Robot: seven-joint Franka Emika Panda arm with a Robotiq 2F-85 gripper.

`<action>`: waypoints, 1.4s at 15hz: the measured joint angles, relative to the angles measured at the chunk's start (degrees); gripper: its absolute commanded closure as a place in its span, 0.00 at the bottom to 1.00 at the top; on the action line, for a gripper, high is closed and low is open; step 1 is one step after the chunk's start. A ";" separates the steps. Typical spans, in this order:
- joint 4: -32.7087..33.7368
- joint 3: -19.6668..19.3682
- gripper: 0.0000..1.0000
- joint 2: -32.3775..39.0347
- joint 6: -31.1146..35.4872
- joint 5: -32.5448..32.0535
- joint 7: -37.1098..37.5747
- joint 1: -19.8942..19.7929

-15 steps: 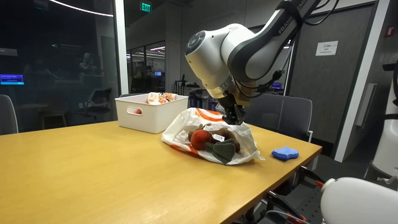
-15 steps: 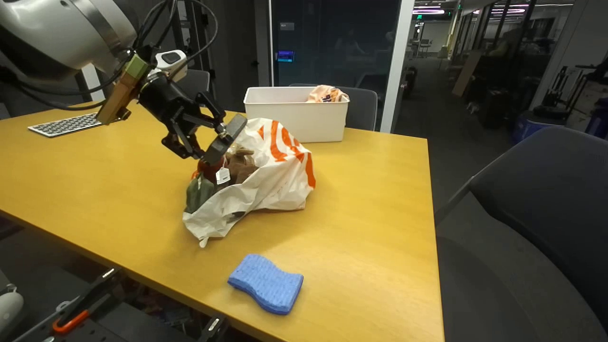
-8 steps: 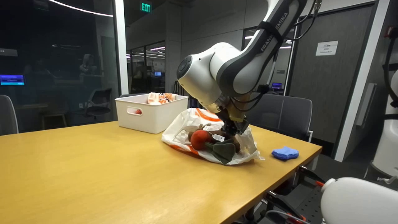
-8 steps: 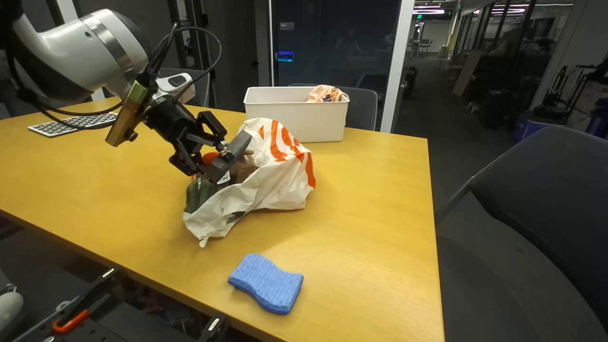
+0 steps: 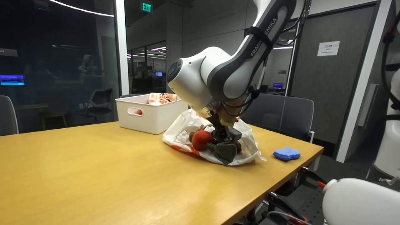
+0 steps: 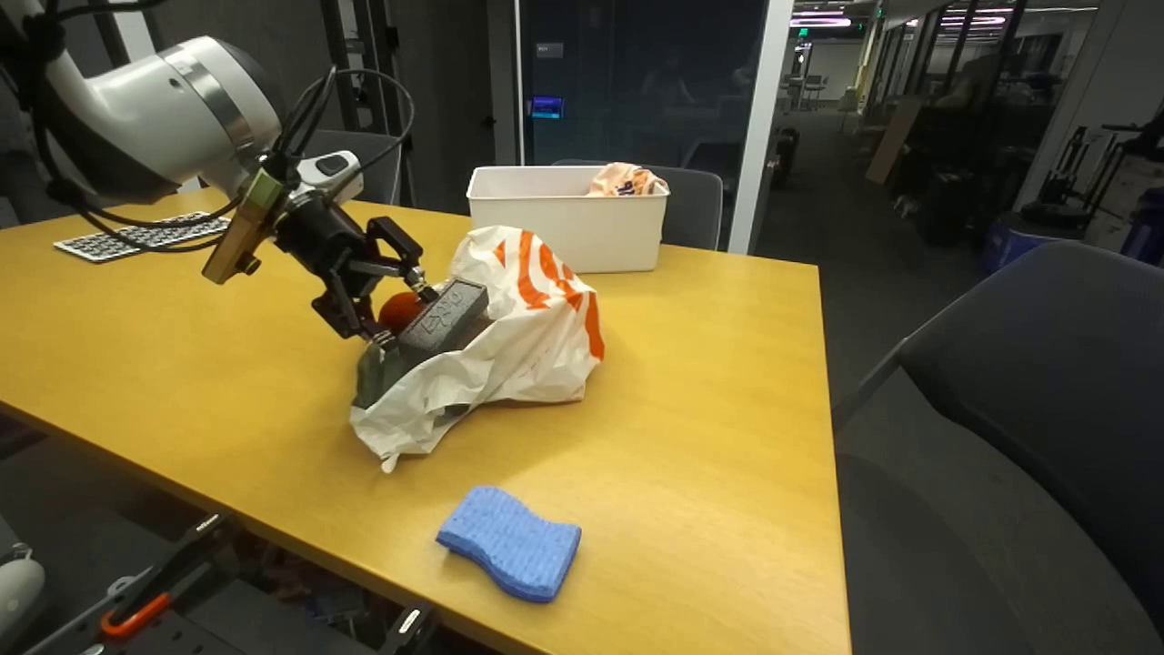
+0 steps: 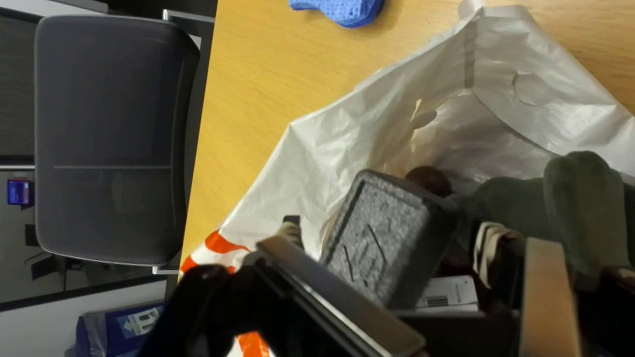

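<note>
My gripper [image 6: 405, 315] reaches down into the mouth of a white plastic bag [image 6: 536, 337] with orange print. Its fingers stand apart. Between them a dark grey block eraser [image 7: 377, 233] rests tilted on the bag's contents, with gaps to the fingertips in the wrist view. Beside it are a red ball [image 5: 201, 140] and a dark green soft piece [image 5: 225, 153], perhaps parts of a stuffed toy. A white tag [image 7: 449, 292] shows below the eraser. Most of the brown stuff in the bag is hidden behind the gripper and eraser.
Behind the bag stands a white bin [image 6: 564, 218] with a patterned cloth [image 6: 627, 180] inside. A blue sponge [image 6: 511, 543] lies near the table's edge. There is a keyboard [image 6: 136, 238] on the table, and chairs [image 7: 106, 139] stand around it.
The gripper came down into the bag's mouth carrying the grey eraser, then its fingers spread. The eraser now lies loose on the contents. Bag, sponge and bin stayed put.
</note>
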 measured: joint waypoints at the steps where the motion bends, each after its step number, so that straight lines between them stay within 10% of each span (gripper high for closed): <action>1: 0.29 0.00 0.00 0.24 0.04 -0.02 0.00 0.13; 14: 4.80 8.19 0.00 -0.07 1.21 -5.72 -4.13 11.53; 21: 5.49 8.18 0.00 0.84 2.10 -6.02 -4.83 11.47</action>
